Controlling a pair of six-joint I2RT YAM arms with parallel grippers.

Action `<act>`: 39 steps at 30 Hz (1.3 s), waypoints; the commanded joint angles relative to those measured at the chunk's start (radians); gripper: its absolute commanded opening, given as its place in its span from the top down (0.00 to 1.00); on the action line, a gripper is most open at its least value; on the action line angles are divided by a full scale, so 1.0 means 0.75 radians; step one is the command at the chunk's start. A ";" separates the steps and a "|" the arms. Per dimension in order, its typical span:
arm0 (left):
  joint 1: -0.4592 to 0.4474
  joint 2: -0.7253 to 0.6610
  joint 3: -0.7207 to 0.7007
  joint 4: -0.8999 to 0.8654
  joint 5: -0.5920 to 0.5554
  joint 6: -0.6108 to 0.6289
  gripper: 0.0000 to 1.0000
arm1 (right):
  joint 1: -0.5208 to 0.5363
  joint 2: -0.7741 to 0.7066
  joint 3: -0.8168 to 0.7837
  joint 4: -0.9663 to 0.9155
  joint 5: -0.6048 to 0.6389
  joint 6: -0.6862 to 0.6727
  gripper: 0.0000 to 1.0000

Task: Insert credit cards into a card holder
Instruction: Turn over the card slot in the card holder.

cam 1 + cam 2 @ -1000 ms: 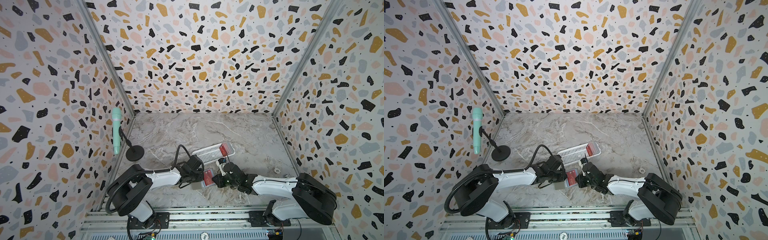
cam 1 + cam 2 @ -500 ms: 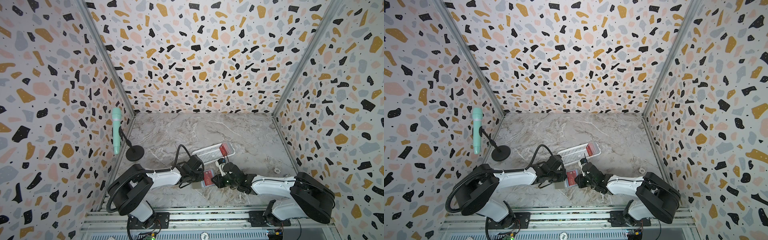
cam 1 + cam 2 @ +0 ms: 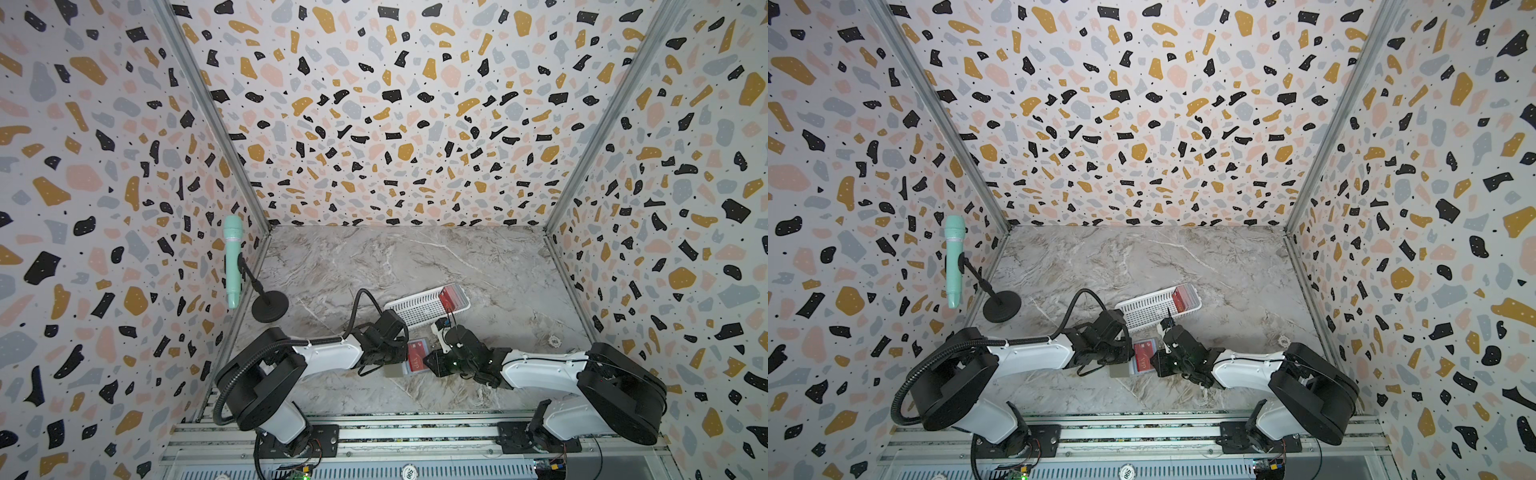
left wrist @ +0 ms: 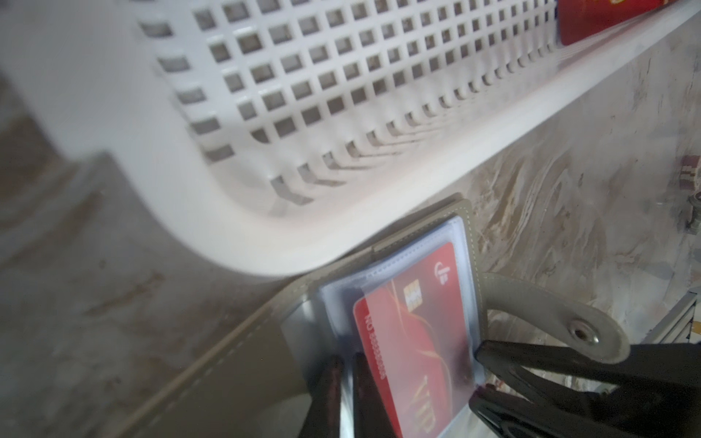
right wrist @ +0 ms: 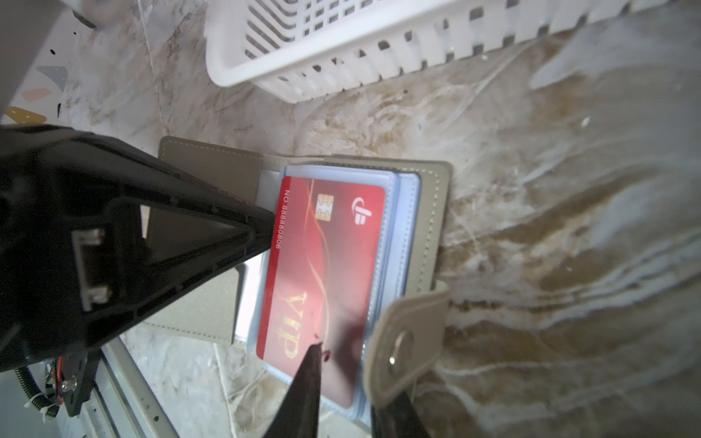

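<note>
Both top views: your left gripper (image 3: 404,359) and right gripper (image 3: 430,361) flank open card holder (image 3: 1119,371).
Left wrist: left jaws pinch clear sleeve (image 4: 303,330), VIP card (image 4: 409,341) just beside them.
Right wrist: right jaws parted, one fingertip (image 5: 313,356) on card, basket (image 5: 303,64) beyond.

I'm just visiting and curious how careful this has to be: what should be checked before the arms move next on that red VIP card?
1. Card holder lying open: ok.
2. VIP card fully inside clear sleeve: not ok, one edge sticks out.
3. Left gripper pinching the sleeve's edge: ok.
4. Right gripper gripping the card: cannot tell.
5. Spare red cards in white basket: ok.
</note>
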 commanded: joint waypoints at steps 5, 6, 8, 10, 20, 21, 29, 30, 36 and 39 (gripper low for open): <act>-0.008 -0.056 0.018 -0.079 -0.029 0.007 0.85 | -0.001 0.005 0.025 -0.007 0.009 -0.004 0.75; -0.007 -0.056 0.019 -0.076 -0.025 0.005 0.85 | -0.001 0.005 0.024 -0.007 0.007 -0.005 0.75; -0.009 -0.048 0.016 -0.059 -0.010 0.002 0.85 | 0.000 0.005 0.021 -0.005 0.007 -0.003 0.75; -0.010 -0.032 0.010 -0.032 0.014 -0.003 0.81 | -0.002 0.004 0.021 -0.003 0.007 -0.004 0.75; -0.010 0.014 -0.005 -0.007 0.032 0.000 0.83 | -0.001 -0.003 0.014 0.013 -0.005 0.001 0.75; -0.010 0.019 -0.008 -0.008 0.032 0.000 0.83 | -0.001 -0.005 0.014 0.018 -0.009 0.002 0.75; -0.012 0.034 -0.013 -0.008 0.026 0.001 0.84 | -0.003 -0.019 0.010 0.051 -0.045 0.000 0.75; -0.011 0.035 -0.016 -0.008 0.027 0.001 0.84 | -0.001 -0.019 0.008 0.057 -0.052 -0.001 0.75; -0.011 0.032 -0.018 -0.004 0.027 0.000 0.84 | -0.001 -0.029 0.001 0.079 -0.065 -0.009 0.77; -0.011 0.016 -0.022 0.014 0.033 -0.006 0.85 | 0.001 -0.043 0.000 0.098 -0.072 -0.017 0.78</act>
